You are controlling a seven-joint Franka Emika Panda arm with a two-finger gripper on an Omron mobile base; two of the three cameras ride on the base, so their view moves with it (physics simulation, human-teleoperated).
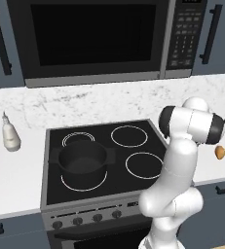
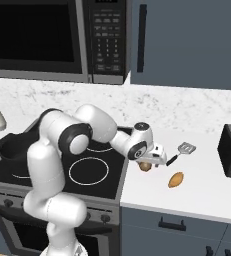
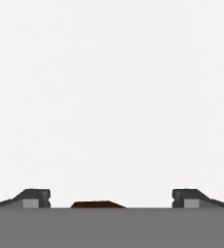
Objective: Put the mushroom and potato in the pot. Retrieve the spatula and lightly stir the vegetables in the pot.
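pot [image 1: 83, 160]: front-left burner, holding nothing yet
gripper [image 2: 146, 165]: low over the counter, fingers spread wide either side of the mushroom [image 2: 145, 166], not clamped
potato [image 2: 175, 179]: on the counter just right of it
spatula [image 2: 181, 152]: behind the potato
step: settle lower, centre, then close gently
arm: reaching right, wrist pointing down

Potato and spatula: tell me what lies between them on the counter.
Nothing: in the right base view only bare white counter separates the potato from the spatula behind it.
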